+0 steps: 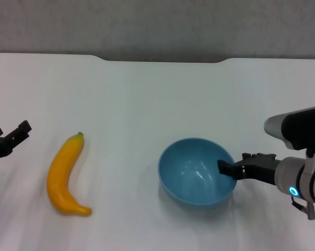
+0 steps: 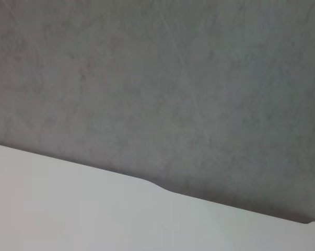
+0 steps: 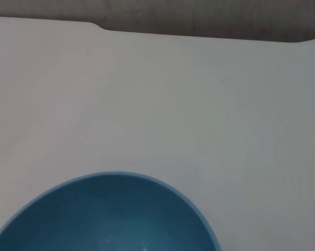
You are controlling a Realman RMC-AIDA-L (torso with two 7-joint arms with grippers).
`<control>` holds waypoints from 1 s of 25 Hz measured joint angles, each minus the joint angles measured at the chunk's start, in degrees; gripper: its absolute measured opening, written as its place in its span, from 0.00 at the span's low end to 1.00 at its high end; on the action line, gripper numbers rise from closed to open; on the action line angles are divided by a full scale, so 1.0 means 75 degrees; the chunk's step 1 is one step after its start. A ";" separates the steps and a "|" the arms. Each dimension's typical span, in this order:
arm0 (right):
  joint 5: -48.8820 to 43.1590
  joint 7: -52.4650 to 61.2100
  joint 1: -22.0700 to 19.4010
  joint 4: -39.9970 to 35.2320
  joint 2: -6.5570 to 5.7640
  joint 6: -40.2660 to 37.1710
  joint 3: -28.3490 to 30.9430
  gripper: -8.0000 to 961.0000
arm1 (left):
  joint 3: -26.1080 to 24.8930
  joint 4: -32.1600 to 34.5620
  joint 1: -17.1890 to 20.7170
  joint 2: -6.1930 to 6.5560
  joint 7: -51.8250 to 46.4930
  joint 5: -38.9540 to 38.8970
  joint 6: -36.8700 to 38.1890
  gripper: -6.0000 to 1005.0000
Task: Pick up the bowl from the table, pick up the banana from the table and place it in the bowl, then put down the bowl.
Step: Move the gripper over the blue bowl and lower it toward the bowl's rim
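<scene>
The light-blue bowl (image 1: pixel 195 178) sits right of centre on the white table (image 1: pixel 147 94), and its rim also shows in the right wrist view (image 3: pixel 105 219). My right gripper (image 1: pixel 228 169) reaches in from the right and is open over the bowl's right rim, with one dark finger inside the bowl. The yellow banana (image 1: pixel 66 175) lies on the table at the left, stem tip pointing away from me. My left gripper (image 1: pixel 11 133) is at the left edge, left of the banana and apart from it, fingers spread and empty.
The table's far edge has a shallow notch (image 1: pixel 162 60) with a grey wall behind it. The left wrist view shows only the table's far edge (image 2: pixel 68 209) and the grey wall (image 2: pixel 157 78).
</scene>
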 joint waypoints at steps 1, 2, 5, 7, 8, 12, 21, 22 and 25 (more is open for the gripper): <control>0.0041 -0.0001 0.0039 0.0070 0.0000 -0.0036 -0.0025 0.74 | -0.0002 0.0001 0.0000 0.0000 0.0000 0.0000 0.0000 0.87; 0.0088 -0.0003 0.0080 0.0144 0.0000 -0.0077 -0.0053 0.74 | -0.0003 0.0001 0.0000 0.0000 -0.0001 0.0000 0.0000 0.87; 0.0140 0.0002 0.0170 0.0359 0.0000 -0.0167 -0.0129 0.73 | -0.0003 0.0002 -0.0004 0.0000 -0.0002 0.0002 0.0000 0.87; 0.0178 0.0006 0.0219 0.0491 0.0000 -0.0230 -0.0175 0.73 | 0.0005 0.0002 -0.0021 0.0000 -0.0003 0.0004 0.0000 0.87; 0.0200 0.0008 0.0244 0.0541 0.0000 -0.0256 -0.0188 0.73 | 0.0009 0.0002 -0.0028 0.0000 -0.0003 0.0005 0.0000 0.87; 0.0240 0.0008 0.0297 0.0617 0.0000 -0.0290 -0.0209 0.73 | 0.0007 0.0002 -0.0033 0.0000 -0.0003 0.0005 0.0000 0.87; 0.0229 -0.0041 0.0294 0.0556 0.0000 -0.0463 -0.0503 0.65 | -0.0004 0.0014 -0.0007 -0.0010 -0.0003 0.0005 0.0000 0.87; 0.0221 -0.0042 0.0283 0.0555 0.0000 -0.0463 -0.0501 0.63 | -0.0004 0.0014 -0.0004 -0.0011 -0.0003 0.0004 0.0000 0.87; 0.0219 -0.0040 0.0250 0.0555 0.0000 -0.0464 -0.0473 0.57 | -0.0010 0.0014 0.0004 -0.0012 -0.0004 -0.0002 0.0000 0.87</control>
